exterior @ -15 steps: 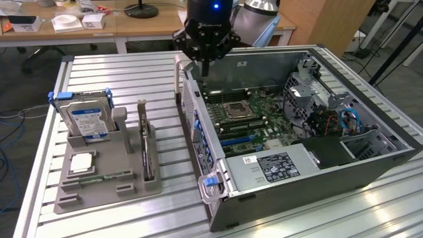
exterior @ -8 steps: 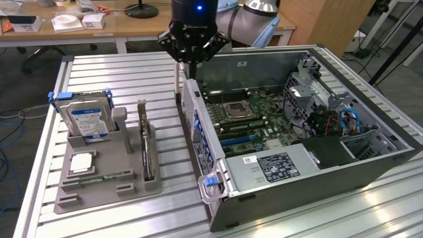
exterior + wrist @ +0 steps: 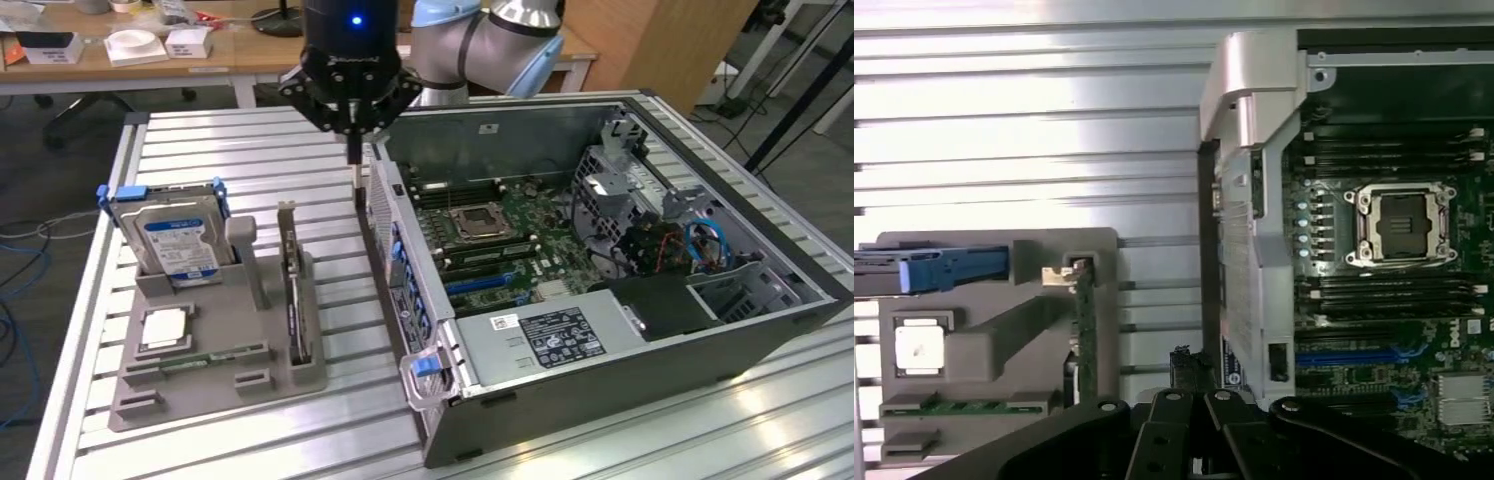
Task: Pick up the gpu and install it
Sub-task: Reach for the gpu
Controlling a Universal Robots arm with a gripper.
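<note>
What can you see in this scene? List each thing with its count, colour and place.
table: one, silver slats, under everything
holder: one, grey, on the table at the exterior view's left
hard drive: one, blue-white label, upright in the holder
gpu: one, dark, standing edge-on in the holder
processor chip: one, silver, flat in the holder
memory stick: one, green, lying in the holder
computer case: one, dark grey, open, at the exterior view's right
motherboard: one, green, inside the case
arm: one, pale blue and grey, behind the case
gripper: one, black, shut, above the gap between holder and case
</note>
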